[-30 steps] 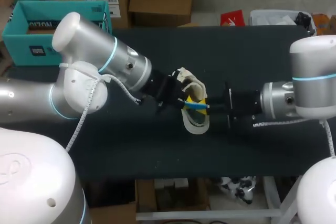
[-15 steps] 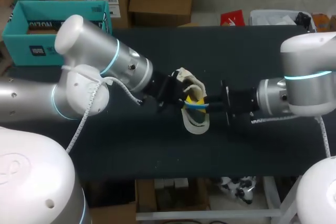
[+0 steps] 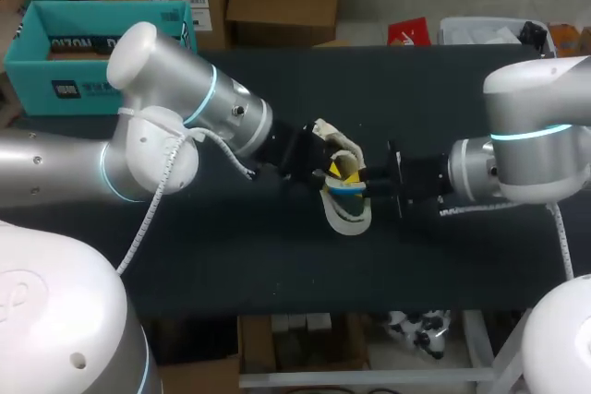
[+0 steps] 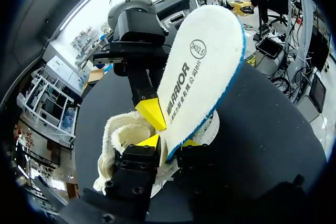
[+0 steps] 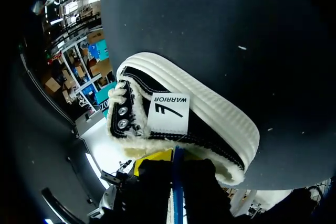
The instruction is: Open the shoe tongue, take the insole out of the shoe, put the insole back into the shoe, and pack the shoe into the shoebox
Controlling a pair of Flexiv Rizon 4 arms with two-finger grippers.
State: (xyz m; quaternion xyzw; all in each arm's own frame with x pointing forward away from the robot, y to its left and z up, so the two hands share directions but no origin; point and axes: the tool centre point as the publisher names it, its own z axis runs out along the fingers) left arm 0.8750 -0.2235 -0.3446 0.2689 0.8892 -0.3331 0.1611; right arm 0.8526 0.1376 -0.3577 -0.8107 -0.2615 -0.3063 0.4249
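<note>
Insole (image 4: 205, 72): stood upright above shoe (image 5: 210, 114), clamped by right gripper (image 5: 176, 162). Left gripper (image 4: 170, 142) was at its lower end, grip indiscernible.

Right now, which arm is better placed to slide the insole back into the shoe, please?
Right: the right gripper pinches the insole over the shoe; the left gripper sits at the shoe's opening.

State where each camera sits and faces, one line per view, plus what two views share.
Head view: above and behind, looking down on the table; left gripper and right gripper flank the shoe.
Left wrist view: on the left wrist, facing along its gripper at the insole.
Right wrist view: on the right wrist, facing along its gripper at the shoe.
Both wrist views share the insole.
</note>
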